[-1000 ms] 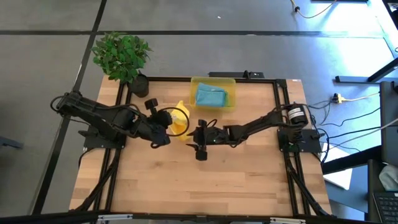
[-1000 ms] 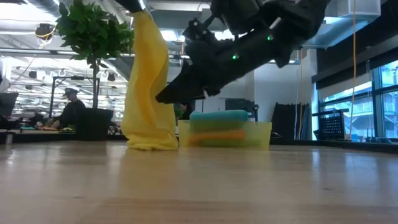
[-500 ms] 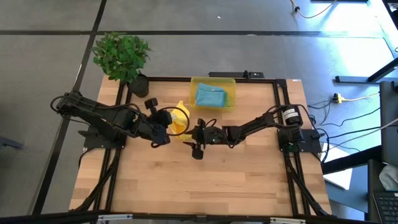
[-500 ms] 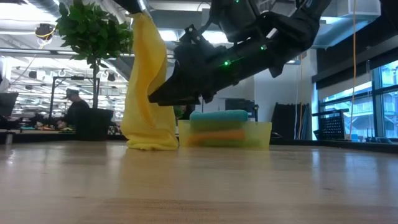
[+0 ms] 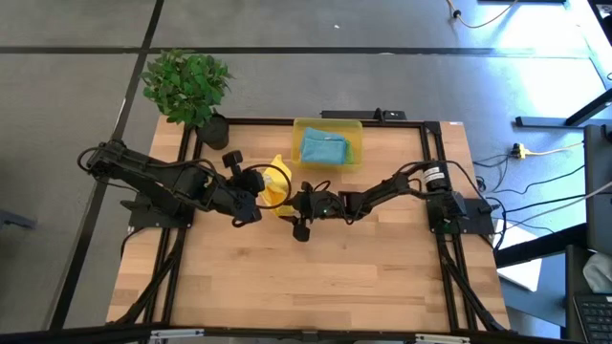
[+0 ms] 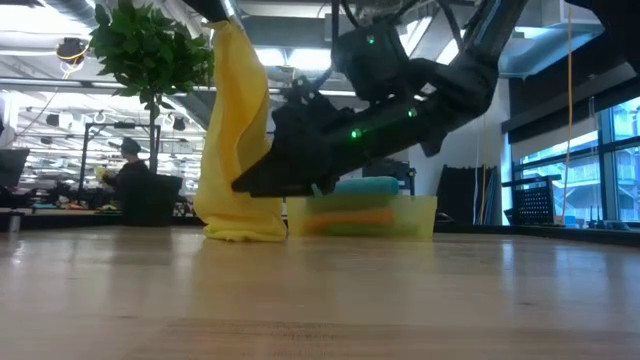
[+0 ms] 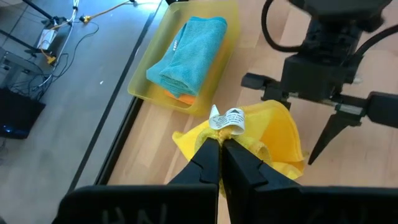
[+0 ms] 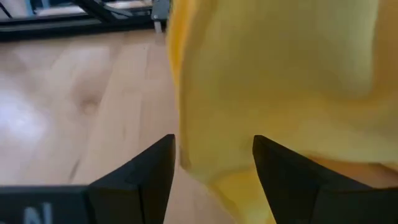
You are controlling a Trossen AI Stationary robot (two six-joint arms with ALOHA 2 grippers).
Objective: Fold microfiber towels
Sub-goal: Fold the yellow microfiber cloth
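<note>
While the yellow towel hangs from the clamped left gripper, pinched at a corner beside its white label, its bottom hem bunched on the table near the middle of the far edge, we log one change: the right gripper, jaws wide and empty, has advanced from hovering off to the side until the hanging cloth sits between its fingers. We judge a second-corner grasp imminent; the bin of folded towels stands just beyond, the near half bare for spreading.
</note>
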